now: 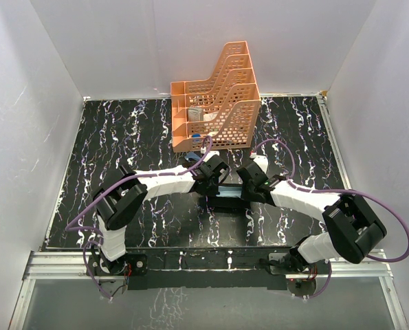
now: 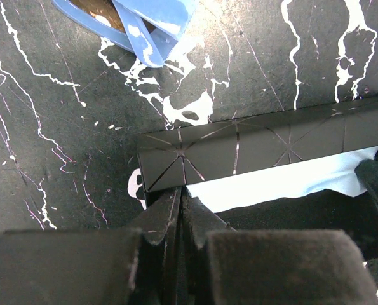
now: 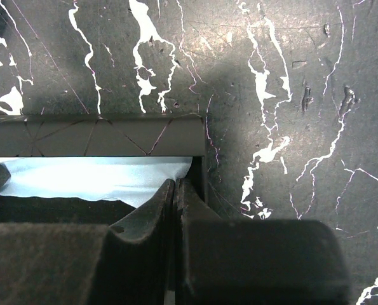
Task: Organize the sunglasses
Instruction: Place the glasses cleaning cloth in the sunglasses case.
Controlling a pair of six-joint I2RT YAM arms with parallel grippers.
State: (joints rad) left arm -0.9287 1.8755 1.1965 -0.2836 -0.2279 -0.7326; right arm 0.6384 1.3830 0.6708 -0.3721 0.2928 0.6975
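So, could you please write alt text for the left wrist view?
The left tool, shut, sits at the end of a black case with pale cloth showing inside. Blue sunglasses lie beyond it on the black marbled table.

Blk marble table: orange rack, blk case, sunglasses on top.

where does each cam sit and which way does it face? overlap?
Top external: above and behind the arm bases, looking down on the table; both arms show, orange rack at the far edge.
Left wrist: on the left arm, facing down past the shut left gripper at the left end of the black case; sunglasses beyond.
Right wrist: on the right arm, facing down past the shut right gripper at the case's other end.
Shared: both wrist views show the case and pale blue cloth.
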